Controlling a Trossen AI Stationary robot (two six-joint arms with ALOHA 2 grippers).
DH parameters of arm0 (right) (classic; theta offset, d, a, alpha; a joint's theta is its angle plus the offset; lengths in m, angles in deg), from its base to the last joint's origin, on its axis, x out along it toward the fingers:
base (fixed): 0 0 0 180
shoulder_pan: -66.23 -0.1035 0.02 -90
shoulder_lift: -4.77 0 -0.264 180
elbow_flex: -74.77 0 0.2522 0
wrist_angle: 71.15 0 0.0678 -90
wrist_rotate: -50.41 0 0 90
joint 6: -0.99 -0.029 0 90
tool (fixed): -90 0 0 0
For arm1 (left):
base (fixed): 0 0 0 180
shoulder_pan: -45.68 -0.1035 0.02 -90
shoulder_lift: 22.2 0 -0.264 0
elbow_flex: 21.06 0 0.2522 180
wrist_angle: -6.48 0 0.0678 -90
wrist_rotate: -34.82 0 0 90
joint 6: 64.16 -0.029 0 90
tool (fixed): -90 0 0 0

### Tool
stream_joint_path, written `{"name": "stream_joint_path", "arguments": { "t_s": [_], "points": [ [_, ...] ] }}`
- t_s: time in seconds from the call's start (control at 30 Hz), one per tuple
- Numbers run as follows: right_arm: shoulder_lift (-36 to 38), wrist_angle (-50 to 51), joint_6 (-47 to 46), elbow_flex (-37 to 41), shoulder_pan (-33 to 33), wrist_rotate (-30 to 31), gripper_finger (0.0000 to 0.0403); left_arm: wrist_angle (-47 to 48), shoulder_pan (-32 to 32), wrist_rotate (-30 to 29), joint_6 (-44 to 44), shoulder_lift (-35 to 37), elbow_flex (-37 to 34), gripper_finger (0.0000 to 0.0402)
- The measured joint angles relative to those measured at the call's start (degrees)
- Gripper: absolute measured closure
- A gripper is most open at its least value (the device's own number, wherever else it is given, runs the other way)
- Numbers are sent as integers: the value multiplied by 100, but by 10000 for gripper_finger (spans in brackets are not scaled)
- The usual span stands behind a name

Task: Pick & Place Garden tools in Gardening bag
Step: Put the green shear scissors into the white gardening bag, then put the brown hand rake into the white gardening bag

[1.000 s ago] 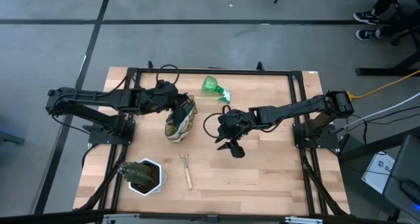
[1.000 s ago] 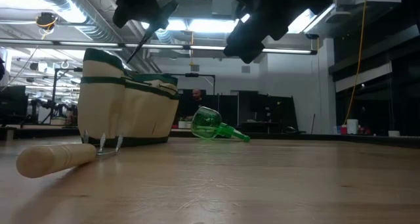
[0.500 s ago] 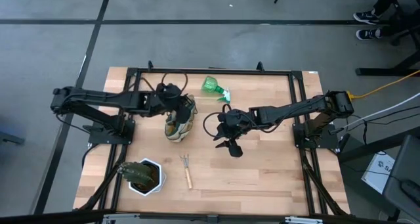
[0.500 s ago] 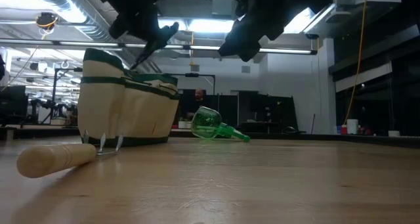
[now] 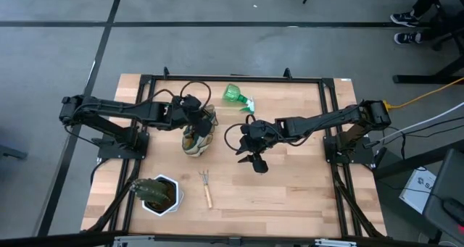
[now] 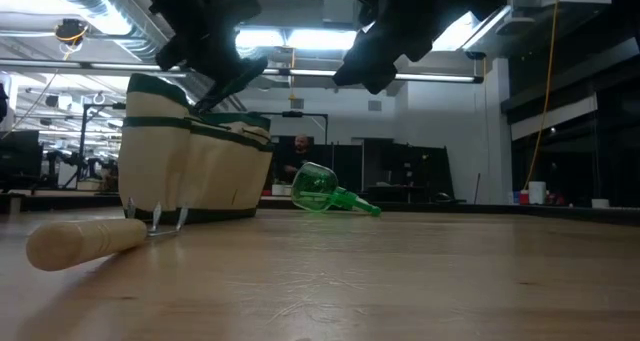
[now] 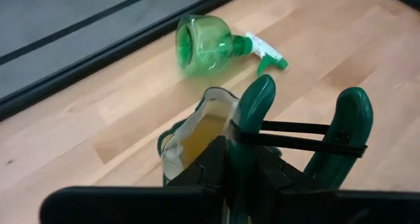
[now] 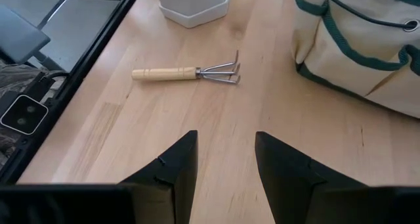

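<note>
Left wrist view: left hand (image 7: 252, 178) grips shears (image 7: 298, 135)

Two dark, near-black arms are showing in the high view, slim jointed links on squat bases bolted to a black frame. Left arm (image 5: 116, 111) is carrying a thin black cable looping over its wrist. Right arm (image 5: 326, 121) is carrying a similar loop beside its wrist; a yellow cable and a grey one are trailing off by its base. Right gripper (image 8: 221, 168) is showing two matte black wedge-shaped fingers (image 8: 172, 168) with angular, faceted faces. Left gripper (image 7: 246, 175) is showing black, blocky finger bodies, mostly hidden, so their shape is hard to tell. No markings or screws are reading clearly at this distance, possibly just too small.
</note>
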Motion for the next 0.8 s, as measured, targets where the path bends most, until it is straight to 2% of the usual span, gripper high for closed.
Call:
{"name": "stream_joint_path", "arguments": {
  "t_s": [0.37,0.8],
  "points": [
    [0,2,1,0,0,0,247,235,0,7,26,2,0,345],
    [0,-15,1,0,0,0,247,219,0,11,-293,217,0,278]
  ]
}}
